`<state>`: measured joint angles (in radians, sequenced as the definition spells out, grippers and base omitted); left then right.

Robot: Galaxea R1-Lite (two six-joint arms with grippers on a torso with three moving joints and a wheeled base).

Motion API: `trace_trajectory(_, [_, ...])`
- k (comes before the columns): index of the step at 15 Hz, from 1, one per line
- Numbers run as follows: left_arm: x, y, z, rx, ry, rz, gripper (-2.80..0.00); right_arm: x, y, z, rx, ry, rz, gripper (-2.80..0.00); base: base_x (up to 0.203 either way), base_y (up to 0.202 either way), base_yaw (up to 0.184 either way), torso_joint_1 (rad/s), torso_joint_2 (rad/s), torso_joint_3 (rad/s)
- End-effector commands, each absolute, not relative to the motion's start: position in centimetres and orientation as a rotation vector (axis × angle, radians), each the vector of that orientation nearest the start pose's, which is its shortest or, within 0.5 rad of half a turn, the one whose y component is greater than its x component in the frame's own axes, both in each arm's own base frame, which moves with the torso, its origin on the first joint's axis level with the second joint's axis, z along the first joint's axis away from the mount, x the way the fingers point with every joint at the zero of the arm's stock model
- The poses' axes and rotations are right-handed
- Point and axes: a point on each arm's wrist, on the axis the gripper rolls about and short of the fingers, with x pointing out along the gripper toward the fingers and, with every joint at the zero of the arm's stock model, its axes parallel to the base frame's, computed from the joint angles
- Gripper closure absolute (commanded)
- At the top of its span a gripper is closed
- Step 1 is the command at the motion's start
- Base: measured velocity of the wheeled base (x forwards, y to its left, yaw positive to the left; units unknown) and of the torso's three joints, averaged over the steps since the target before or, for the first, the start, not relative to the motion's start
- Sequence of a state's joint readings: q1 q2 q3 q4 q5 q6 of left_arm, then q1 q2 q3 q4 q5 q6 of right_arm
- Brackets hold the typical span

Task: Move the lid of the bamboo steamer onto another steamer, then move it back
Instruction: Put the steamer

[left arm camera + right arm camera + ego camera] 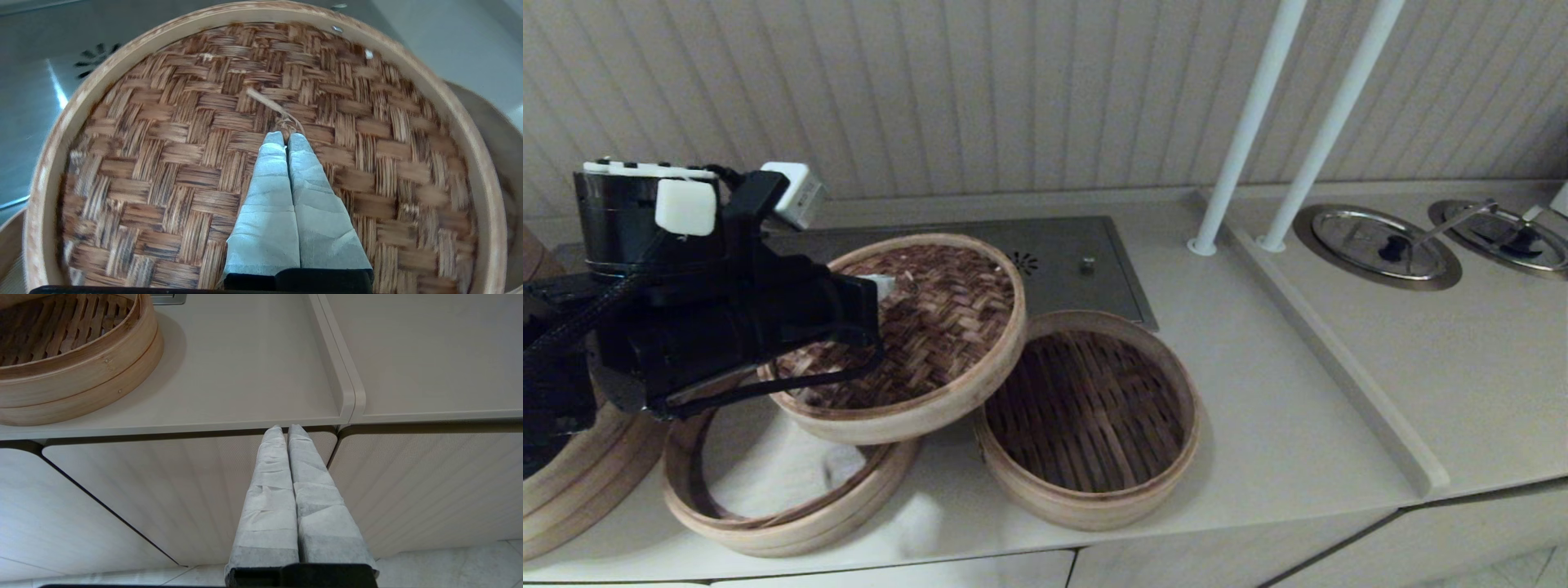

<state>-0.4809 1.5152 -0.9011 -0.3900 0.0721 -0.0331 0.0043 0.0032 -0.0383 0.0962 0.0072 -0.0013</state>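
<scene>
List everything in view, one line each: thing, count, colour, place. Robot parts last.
steamer lid: 1, brown woven top, pale rim, held tilted above the counter
slatted steamer: 1, pale wall, dark slats, on the counter beside the lid
whitish steamer: 1, pale, under the lid's near edge
steamer stack: 1, pale, far left
metal plate: 1, grey, behind the steamers
poles: 2, white, counter back
round metal lids: 2, silver, right counter
left gripper: shut on the lid's loop
right gripper: shut, before the cabinet front
</scene>
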Motion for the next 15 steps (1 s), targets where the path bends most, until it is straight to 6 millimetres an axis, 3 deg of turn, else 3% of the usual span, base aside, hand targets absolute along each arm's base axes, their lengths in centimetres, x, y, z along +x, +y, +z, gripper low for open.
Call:
trace_trajectory(1, [24.3, -14.0, 23.5, 0.039, 0.232, -0.434, 0.00, -2.6, 0.0, 7.6, -0.001, 0.063, 0.012, 0.00, 0.000, 0.000, 0.000, 0.000, 0.00, 0.000])
trace_trajectory(15, [24.3, -25.3, 20.9, 0.125, 0.255, -0.536, 0.00, -2.6, 0.0, 7.6, -0.001, 0.063, 0.012, 0.00, 0.000, 0.000, 0.000, 0.000, 0.00, 0.000])
